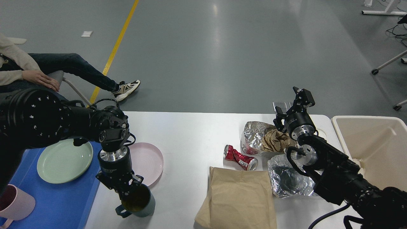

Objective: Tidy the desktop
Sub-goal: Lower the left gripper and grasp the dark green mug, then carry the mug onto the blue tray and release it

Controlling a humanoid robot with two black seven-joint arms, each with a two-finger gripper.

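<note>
no readable text, labels — none legible

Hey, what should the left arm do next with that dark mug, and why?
Probably lift the dark mug and carry it left to the blue tray. The left gripper sits at its rim, apparently gripping it, and the green plate and pink cup already sit there.

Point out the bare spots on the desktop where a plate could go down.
The widest free patch on the desktop lies between the pink plate and the crushed red can. A narrower strip runs between the dark mug and the brown paper bag. The right side is crowded with foil wrappers and crumpled paper.
</note>
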